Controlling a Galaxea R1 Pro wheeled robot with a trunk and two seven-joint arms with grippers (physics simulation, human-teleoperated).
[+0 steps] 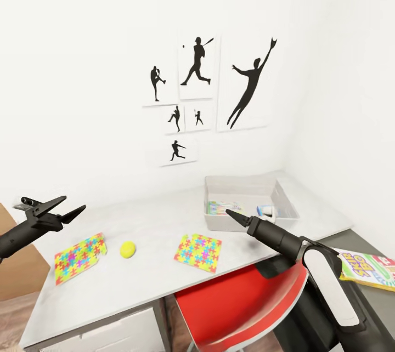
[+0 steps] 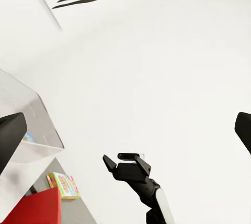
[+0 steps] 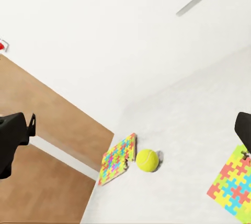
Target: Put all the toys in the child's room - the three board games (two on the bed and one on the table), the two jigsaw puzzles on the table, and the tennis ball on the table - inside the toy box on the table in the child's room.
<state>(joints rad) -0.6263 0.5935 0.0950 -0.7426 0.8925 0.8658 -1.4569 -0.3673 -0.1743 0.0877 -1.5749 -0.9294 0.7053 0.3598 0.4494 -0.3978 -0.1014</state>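
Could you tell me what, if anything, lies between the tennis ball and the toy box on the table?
One jigsaw puzzle lies flat on the table between the tennis ball and the toy box. It is thin, so a lifted ball should pass over it. Nothing else visible stands in that path.

Pale grey table [image 1: 153, 226], two jigsaw puzzles [image 1: 80, 257] [image 1: 198, 253], tennis ball [image 1: 128, 249] between, toy box [image 1: 249, 187] at the right
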